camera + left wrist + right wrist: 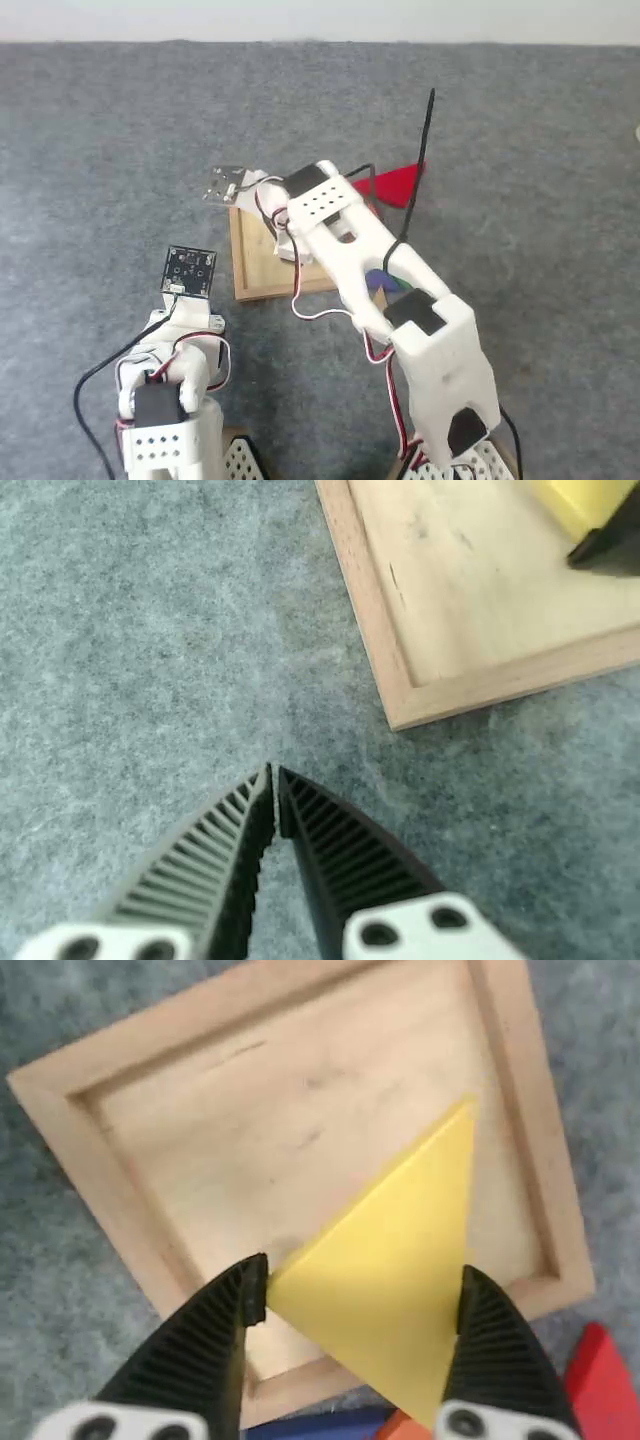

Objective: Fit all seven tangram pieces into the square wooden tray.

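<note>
The square wooden tray [258,270] [300,1110] [470,610] lies on grey carpet mid-table. My right gripper [360,1295] hangs over it, its opening jaws on either side of a yellow triangle [390,1280] that is tilted, its lower part over the tray's rim. In the high view the right gripper [228,188] is over the middle of the tray. My left gripper [273,777] is shut and holds nothing, low over the carpet just outside a tray corner. A bit of the yellow triangle [578,505] appears in the left wrist view too.
A red triangle [395,183] [600,1370] lies on the carpet right of the tray. Purple [378,280] and green [402,286] pieces peek from under the right arm. Blue [310,1425] and orange [405,1426] pieces lie just outside the tray rim.
</note>
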